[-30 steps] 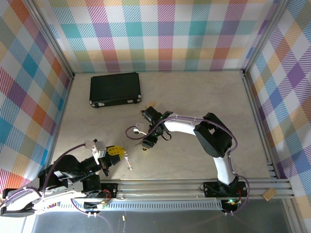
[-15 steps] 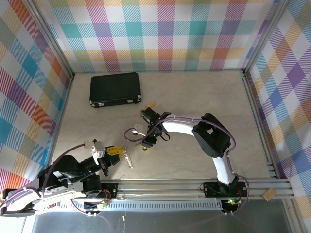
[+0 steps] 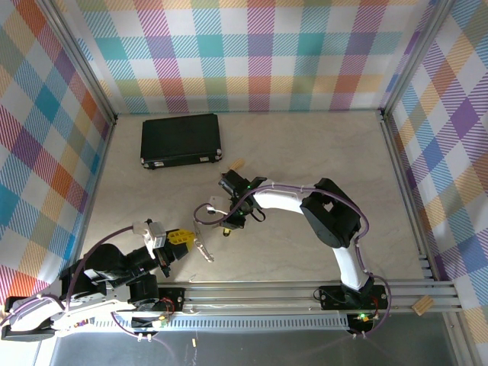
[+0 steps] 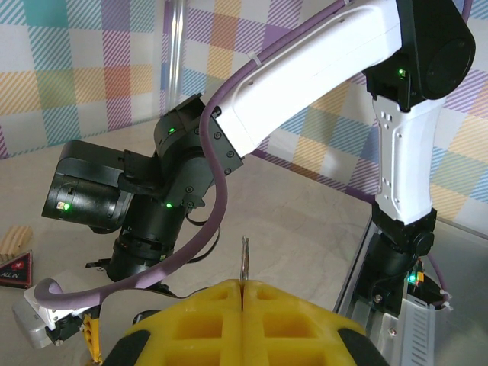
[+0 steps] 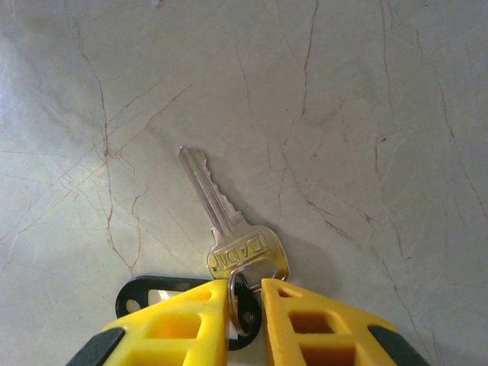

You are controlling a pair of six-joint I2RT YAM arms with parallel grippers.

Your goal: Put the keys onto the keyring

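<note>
One of the keys (image 4: 244, 259), a thin silver blade seen edge-on, sticks up from my left gripper (image 4: 242, 284), which is shut on it. From above, that key (image 3: 203, 249) points right of the left gripper (image 3: 179, 238) near the table's front. A second silver key (image 5: 229, 221) lies flat on the table, threaded on the keyring (image 5: 232, 305) with its black oval tag (image 5: 165, 280). My right gripper (image 5: 245, 288) has its yellow fingers pressed in on either side of the ring. It hangs low over mid-table (image 3: 226, 221).
A black case (image 3: 181, 139) lies at the back left. A small wooden piece (image 3: 237, 163) sits behind the right gripper, and a dark-red triangular trinket (image 4: 15, 268) beside it. A metal rail (image 3: 305, 293) runs along the front edge.
The right gripper's jaws have narrowed onto the ring and its wrist shifted slightly left. The key in the left gripper has swung a little.
</note>
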